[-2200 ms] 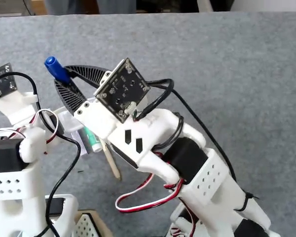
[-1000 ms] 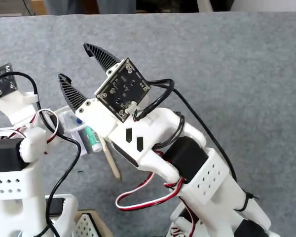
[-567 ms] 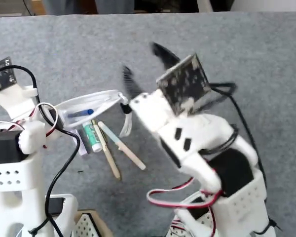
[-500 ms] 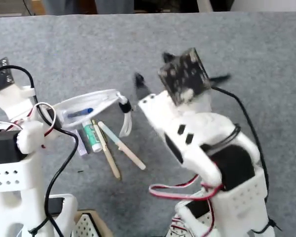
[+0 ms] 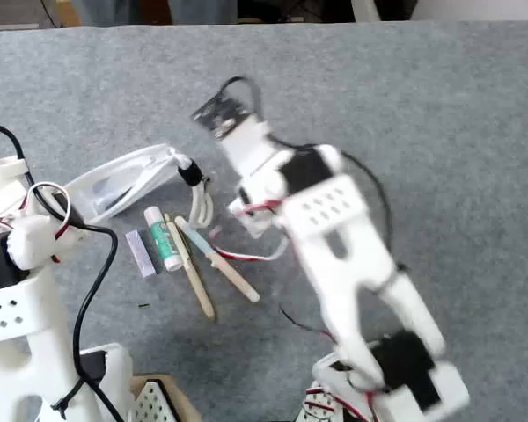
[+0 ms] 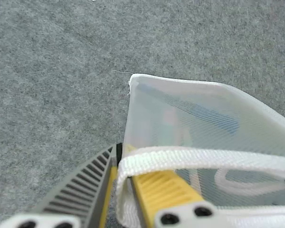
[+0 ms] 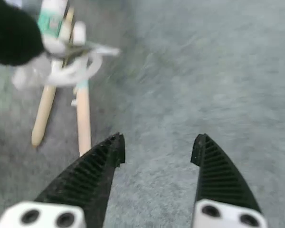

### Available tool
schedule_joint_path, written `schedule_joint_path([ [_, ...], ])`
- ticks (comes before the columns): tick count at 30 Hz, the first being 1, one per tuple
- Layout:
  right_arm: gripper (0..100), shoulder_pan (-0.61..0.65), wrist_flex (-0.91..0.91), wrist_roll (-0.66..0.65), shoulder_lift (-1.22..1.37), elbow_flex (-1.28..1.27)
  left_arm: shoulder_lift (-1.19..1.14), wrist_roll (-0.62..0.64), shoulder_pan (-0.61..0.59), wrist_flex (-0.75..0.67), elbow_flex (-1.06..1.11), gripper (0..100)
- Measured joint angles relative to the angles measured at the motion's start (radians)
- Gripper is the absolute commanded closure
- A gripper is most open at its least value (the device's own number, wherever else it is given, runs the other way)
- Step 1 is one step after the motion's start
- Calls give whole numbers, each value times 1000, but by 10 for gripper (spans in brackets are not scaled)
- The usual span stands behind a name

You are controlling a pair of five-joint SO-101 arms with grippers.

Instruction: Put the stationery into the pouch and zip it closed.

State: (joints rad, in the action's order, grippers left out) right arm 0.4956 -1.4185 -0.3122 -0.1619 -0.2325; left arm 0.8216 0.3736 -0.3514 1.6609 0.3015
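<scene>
Far left: the left arm (image 5: 22,264) stands at the near left edge of the grey cloth (image 5: 440,105). The left gripper (image 6: 122,164) is clamped on the hemmed end of the pouch (image 5: 123,180). Its black ribbed finger (image 6: 85,187) is on one side and the yellow pad (image 6: 156,187) on the other, with the white edge band folded over the pad.

The pouch runs from that grip toward the table's middle. A dark blue item (image 5: 114,192) shows through the mesh. At the pouch's far end sit the black zipper pull (image 5: 190,170) and a white strap loop (image 5: 202,207). How far the zip is drawn: cannot tell.

On the cloth just beside the pouch, outside it, lie:
- a purple block (image 5: 142,252)
- a green-and-white tube (image 5: 163,239)
- a wooden pencil (image 5: 194,274), touching the tube
- a pale blue stick (image 5: 220,261), meeting the pencil at its upper end and angling away from it

Right of these, the right arm (image 5: 334,237) bends over the table's middle. The right gripper (image 7: 156,148) has its fingers spread wide with nothing between them, over bare cloth near the pencil and stick.
</scene>
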Motion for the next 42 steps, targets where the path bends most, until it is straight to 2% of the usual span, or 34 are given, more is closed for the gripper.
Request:
schedule_joint_path([
  [14, 755, 149, 11, -37, 526, 310, 0, -2, -55, 0, 0, 972],
  [28, 755, 204, 17, -37, 726, 505, 0, -3, -140, 0, -2, 972],
  [42, 758, 219, -32, -37, 945, 730, 0, -3, -149, 0, 0, 972],
])
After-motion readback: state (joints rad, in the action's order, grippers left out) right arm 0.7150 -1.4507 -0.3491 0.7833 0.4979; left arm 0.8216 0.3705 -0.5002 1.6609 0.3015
